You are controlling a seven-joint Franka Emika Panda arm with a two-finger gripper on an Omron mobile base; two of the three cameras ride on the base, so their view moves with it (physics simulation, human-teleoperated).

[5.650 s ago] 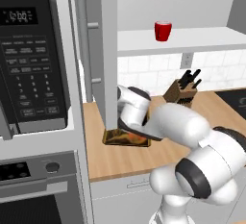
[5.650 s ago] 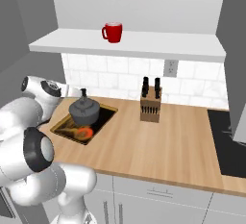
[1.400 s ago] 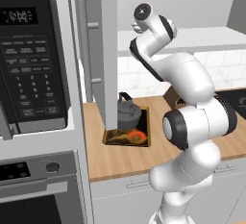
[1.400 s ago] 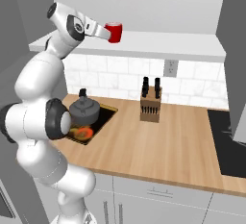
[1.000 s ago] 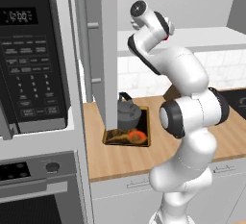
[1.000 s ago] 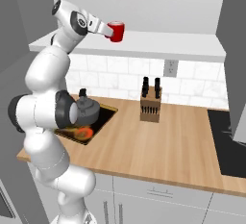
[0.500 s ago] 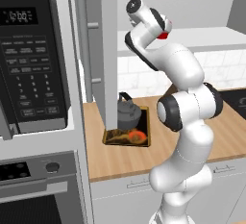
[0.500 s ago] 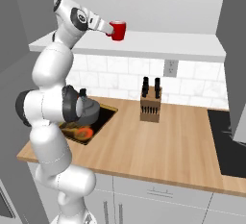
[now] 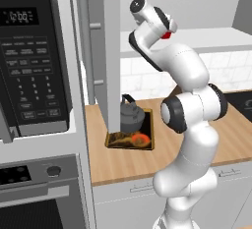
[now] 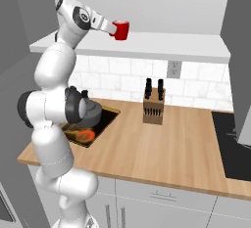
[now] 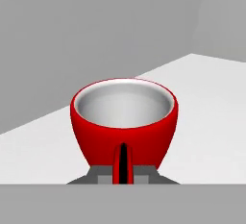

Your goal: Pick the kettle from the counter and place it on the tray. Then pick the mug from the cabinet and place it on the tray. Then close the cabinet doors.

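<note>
The red mug is on the white cabinet shelf, or just above it; I cannot tell which. My gripper reaches it from the left. In the hand view the mug is very close, white inside showing and handle towards me. My gripper is shut on that handle, one fingertip on each side. From the left base view only a red sliver of the mug shows behind my hand. The dark kettle stands on the patterned tray on the wooden counter.
The open left cabinet door with its bar handle stands right beside my arm. A knife block sits against the tiled wall. The microwave and oven column are on the left, and a black cooktop is on the right.
My arm rose from the tray, where the kettle stays, to the shelf. Over the last second the hand closed in on the mug, which shifted slightly up.
</note>
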